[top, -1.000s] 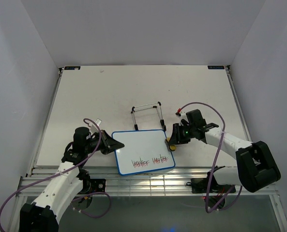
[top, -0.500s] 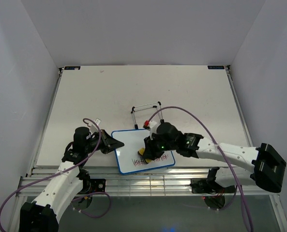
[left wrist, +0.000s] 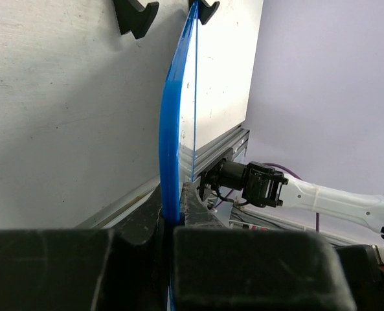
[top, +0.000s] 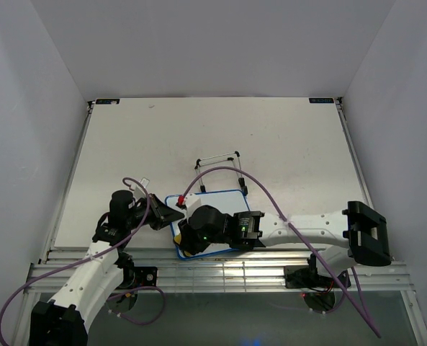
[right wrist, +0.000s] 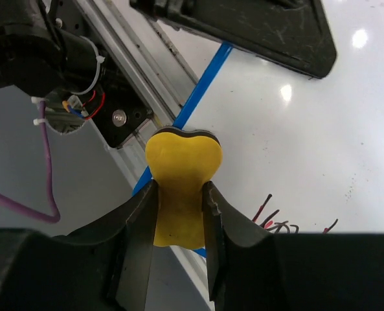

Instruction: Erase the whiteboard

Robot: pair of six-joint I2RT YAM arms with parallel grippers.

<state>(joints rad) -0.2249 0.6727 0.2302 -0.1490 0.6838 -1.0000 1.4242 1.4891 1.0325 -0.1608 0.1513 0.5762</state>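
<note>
The whiteboard (top: 222, 201), white with a thin blue frame, lies near the table's front edge. My left gripper (top: 170, 214) is shut on its left edge; the left wrist view shows the blue frame (left wrist: 172, 142) clamped between the jaws (left wrist: 174, 208). My right gripper (top: 185, 239) is shut on the yellow eraser (right wrist: 182, 175) and holds it at the board's near-left corner, over the blue frame. In the right wrist view, a bit of red-black scribble (right wrist: 277, 219) shows on the white surface (right wrist: 295, 129) just right of the eraser. My right arm hides most of the board's lower half from above.
A wire stand (top: 219, 169) sits just behind the board. The aluminium rail (top: 199, 268) along the table's front edge lies right below the eraser. The right arm (top: 307, 229) stretches across the board from the right. Cables loop over both arms.
My right gripper has swept the eraser leftward across the board's lower row, from its right edge to its near-left corner. The left gripper has kept its hold and has not moved.
</note>
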